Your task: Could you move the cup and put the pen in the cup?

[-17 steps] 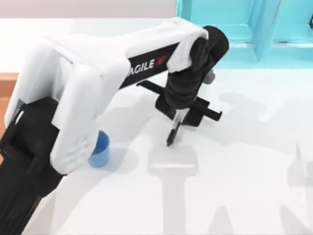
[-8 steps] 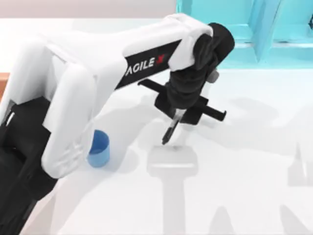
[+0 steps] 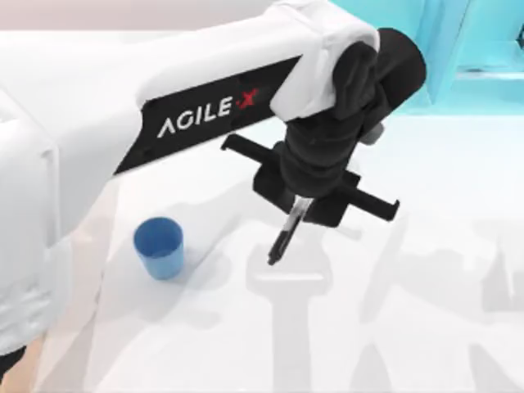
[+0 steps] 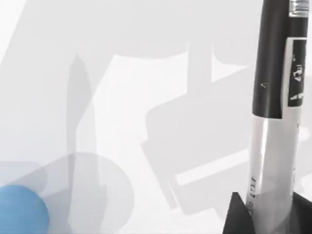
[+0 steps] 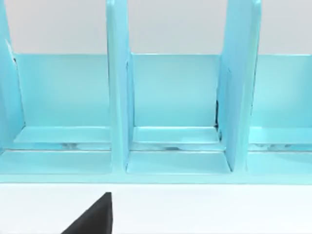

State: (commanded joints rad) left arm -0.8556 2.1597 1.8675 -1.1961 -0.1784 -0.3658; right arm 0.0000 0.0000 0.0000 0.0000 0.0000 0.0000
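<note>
The blue cup [image 3: 160, 247] stands upright on the white table [image 3: 426, 327], left of centre; the left wrist view catches its rim [image 4: 22, 210]. My left gripper [image 3: 300, 203] hangs over the middle of the table, to the right of the cup, shut on the pen [image 3: 284, 238]. The pen points steeply down, its black tip clear of the table. Up close the pen [image 4: 273, 122] shows a black end and a grey printed barrel. My right arm is parked by the shelf; a dark part of its gripper [image 5: 92, 219] shows in the right wrist view.
A light-blue shelf rack [image 3: 458, 49] with upright dividers [image 5: 119, 97] stands along the table's back right edge. Arm shadows lie on the open white table around the cup and under the pen.
My left arm has swung right and risen with the pen in its grip. The arm no longer covers the cup, which has stayed put.
</note>
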